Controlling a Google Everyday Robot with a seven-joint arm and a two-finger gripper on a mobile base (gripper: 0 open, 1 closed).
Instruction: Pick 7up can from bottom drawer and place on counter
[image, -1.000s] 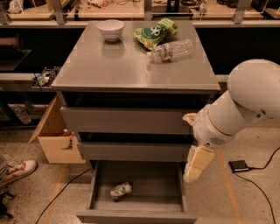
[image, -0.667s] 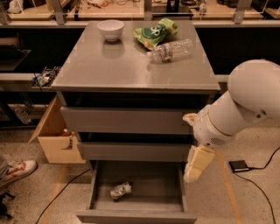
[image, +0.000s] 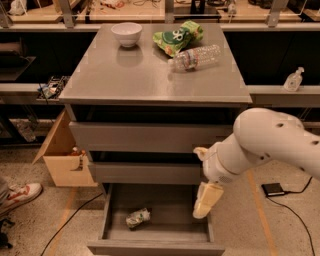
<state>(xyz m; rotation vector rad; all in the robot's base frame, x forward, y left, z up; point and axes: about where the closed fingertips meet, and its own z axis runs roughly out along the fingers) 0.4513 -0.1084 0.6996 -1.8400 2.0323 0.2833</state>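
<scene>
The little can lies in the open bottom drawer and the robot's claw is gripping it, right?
Not quite. The 7up can does lie in the open bottom drawer, but the gripper is not on it: it hangs apart from it, over the drawer's right side. The camera view shows this.

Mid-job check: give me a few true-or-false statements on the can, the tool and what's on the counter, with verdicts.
1. The can lies on the floor of the open bottom drawer. True.
2. The tool is touching the can. False: it hangs at the drawer's right side, apart from the can, which lies toward the left.
3. A bowl sits on the counter. True.
4. The bottle stands upright on the counter. False: it lies on its side next to the green bag.
</scene>
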